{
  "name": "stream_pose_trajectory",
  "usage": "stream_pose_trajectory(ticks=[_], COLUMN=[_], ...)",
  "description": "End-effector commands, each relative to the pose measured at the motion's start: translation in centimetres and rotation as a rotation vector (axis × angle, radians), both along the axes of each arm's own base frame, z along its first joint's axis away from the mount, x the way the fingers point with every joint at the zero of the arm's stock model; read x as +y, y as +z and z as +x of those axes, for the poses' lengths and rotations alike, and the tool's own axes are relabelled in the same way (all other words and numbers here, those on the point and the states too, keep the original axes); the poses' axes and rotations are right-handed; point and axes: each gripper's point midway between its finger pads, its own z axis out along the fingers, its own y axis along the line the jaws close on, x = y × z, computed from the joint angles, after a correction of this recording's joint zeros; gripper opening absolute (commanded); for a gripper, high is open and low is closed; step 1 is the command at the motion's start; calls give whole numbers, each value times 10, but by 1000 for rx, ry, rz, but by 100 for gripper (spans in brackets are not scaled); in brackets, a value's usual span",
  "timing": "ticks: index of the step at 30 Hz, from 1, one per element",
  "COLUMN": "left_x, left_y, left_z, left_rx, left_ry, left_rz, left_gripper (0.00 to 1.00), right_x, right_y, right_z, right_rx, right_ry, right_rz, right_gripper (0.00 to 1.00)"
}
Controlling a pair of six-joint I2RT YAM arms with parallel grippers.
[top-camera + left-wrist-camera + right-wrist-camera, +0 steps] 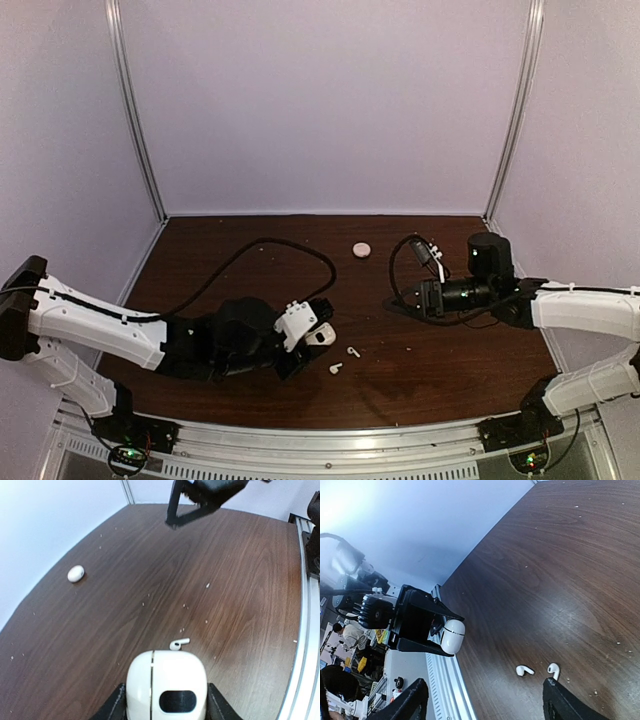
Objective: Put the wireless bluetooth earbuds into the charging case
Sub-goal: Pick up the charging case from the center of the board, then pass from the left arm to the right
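The white charging case (166, 685) sits between my left gripper's (166, 706) black fingers, shut on its sides, lid seam closed. From above, the case (319, 335) is at the table's middle front. Two white earbuds (353, 350) (336, 368) lie on the wood just right of it, apart from each other. One earbud (179, 643) shows just beyond the case in the left wrist view. My right gripper (400, 300) hovers open to the right, nothing in it. In its wrist view the right gripper (485, 707) faces the earbuds (524, 670) (553, 669) and the held case (452, 636).
A pale pink round disc (361, 249) lies at the back of the table, also seen as the disc (76, 573) in the left wrist view. A black cable (300, 247) loops across the wood behind the left arm. White walls enclose three sides; a metal rail (330, 440) runs along the front.
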Motion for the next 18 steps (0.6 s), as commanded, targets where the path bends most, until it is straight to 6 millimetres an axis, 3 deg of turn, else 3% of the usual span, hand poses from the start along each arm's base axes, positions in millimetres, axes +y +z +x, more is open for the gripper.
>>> stream_pose_trajectory(ticks=[1, 6, 10, 18], left_x=[-19, -37, -44, -48], left_y=[53, 77, 84, 99], left_z=[-1, -8, -10, -13], left_rx=[-176, -264, -296, -330], left_ry=[-25, -34, -28, -16], left_rz=[-41, -49, -51, -93], left_gripper=[27, 27, 27, 27], right_x=[22, 46, 64, 82], right_y=[33, 42, 42, 41], right_z=[-17, -39, -56, -63], right_rx=[-45, -25, -12, -4], right_ry=[56, 126, 168, 178], right_rz=[120, 169, 186, 204], right_gripper=[77, 72, 65, 52])
